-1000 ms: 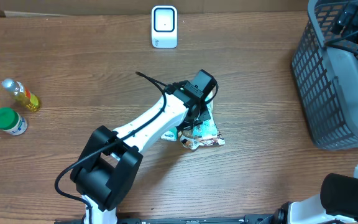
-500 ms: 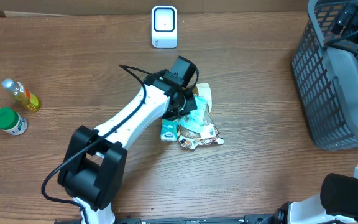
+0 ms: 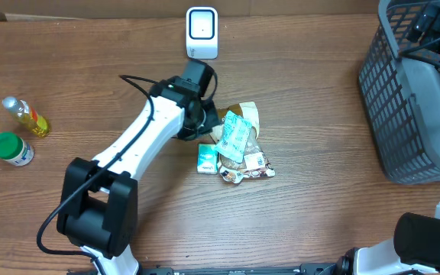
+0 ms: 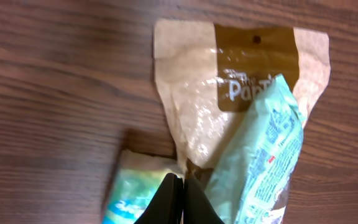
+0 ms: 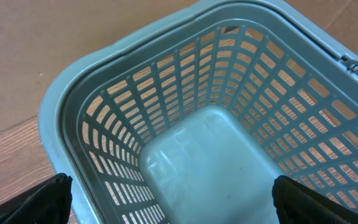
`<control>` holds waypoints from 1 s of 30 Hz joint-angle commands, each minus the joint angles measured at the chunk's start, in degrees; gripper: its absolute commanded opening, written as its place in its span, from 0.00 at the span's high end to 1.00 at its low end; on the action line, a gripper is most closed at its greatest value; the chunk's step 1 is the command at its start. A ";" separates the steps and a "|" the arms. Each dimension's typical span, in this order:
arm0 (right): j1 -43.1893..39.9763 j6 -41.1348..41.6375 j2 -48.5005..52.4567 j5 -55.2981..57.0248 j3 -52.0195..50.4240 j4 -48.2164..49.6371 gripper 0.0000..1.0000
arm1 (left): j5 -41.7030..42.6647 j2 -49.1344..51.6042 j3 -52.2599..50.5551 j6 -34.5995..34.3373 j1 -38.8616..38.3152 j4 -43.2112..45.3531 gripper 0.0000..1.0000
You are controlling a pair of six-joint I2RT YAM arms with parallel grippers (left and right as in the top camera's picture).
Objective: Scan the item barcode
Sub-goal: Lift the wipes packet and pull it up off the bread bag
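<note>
A pile of packets lies mid-table: a brown pouch (image 3: 247,114) (image 4: 197,81), a mint-green packet (image 3: 234,137) (image 4: 263,162) leaning across it, a small teal packet (image 3: 207,158) (image 4: 132,193), and a crumpled wrapper (image 3: 250,166). The white scanner (image 3: 202,32) stands at the back edge. My left gripper (image 3: 203,128) (image 4: 183,186) hovers at the pile's left edge, shut, its black fingers pressed together with nothing showing between them. Over the grey basket (image 3: 392,99) (image 5: 185,81), my right gripper (image 5: 176,202) is open and empty.
A small bottle of yellow liquid (image 3: 26,116) and a green-lidded jar (image 3: 11,149) stand at the far left. The basket fills the right edge of the table. The left arm's cable (image 3: 140,82) loops above its forearm.
The left arm has swung up and to the left, off the top of the pile, uncovering the mint-green packet. That packet has shifted left and back; the others stay where they were. The right arm has not moved.
</note>
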 commanded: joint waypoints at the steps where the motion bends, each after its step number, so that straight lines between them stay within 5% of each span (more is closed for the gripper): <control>1: -0.02 0.22 -0.55 0.57 1.03 0.22 0.00 | 6.21 -1.53 1.05 7.04 1.51 1.31 0.93; 5: -0.02 0.22 -0.55 0.59 1.03 0.22 0.00 | 14.36 -1.51 1.05 17.99 1.60 6.05 0.43; 9: -0.02 0.22 -0.55 0.59 1.03 0.22 0.00 | 13.90 -1.40 1.03 20.59 0.24 5.97 0.18; 21: -0.02 0.22 -0.55 0.59 1.03 0.22 0.00 | 2.86 -1.40 0.07 22.21 -7.17 3.91 0.57; 24: -0.02 0.22 -0.55 0.59 1.03 0.22 0.00 | -4.15 -1.40 0.07 18.73 -8.04 1.90 0.55; 30: -0.02 0.22 -0.55 0.59 1.03 0.24 0.00 | -4.87 -1.36 -0.24 17.97 -7.89 1.53 0.46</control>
